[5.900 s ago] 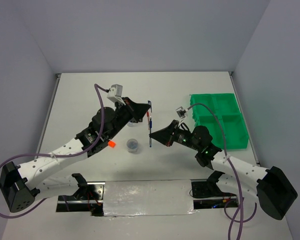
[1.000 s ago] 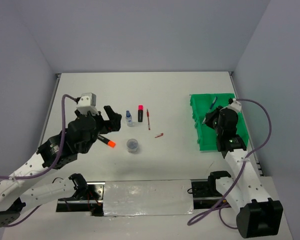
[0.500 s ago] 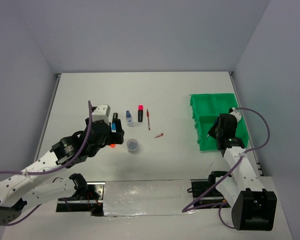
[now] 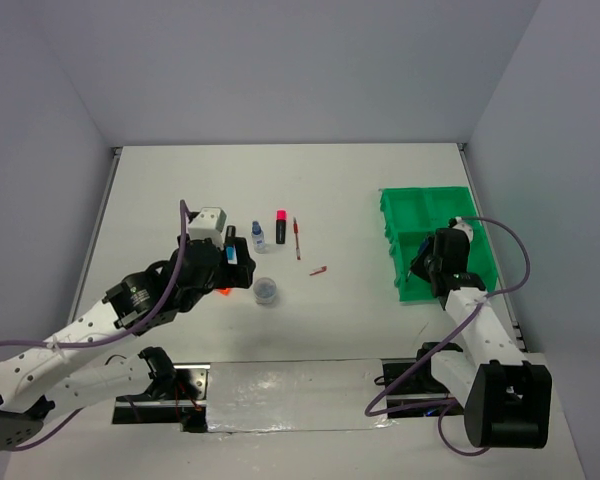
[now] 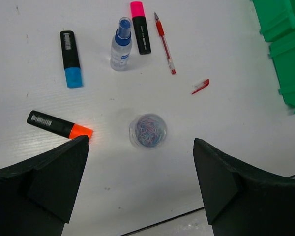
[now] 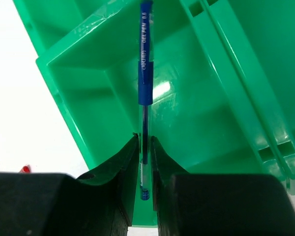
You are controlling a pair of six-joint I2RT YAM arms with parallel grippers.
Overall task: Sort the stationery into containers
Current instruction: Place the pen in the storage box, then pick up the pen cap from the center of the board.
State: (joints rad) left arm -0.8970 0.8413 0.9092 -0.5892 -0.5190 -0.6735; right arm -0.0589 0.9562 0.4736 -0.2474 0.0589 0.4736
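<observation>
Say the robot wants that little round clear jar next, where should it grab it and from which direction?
By its round side wall, coming straight down from above, a finger on either side. The round clear jar stands upright and apart from the orange-capped highlighter and the red cap, so every side is free.

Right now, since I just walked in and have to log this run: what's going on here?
The right gripper is shut on a blue pen, holding it over a compartment of the green tray, not yet released. The left gripper is open and hovers over the table. Unsorted there lie the orange highlighter, blue highlighter, pink highlighter, small bottle, red pen, a loose red cap and the clear jar.
</observation>
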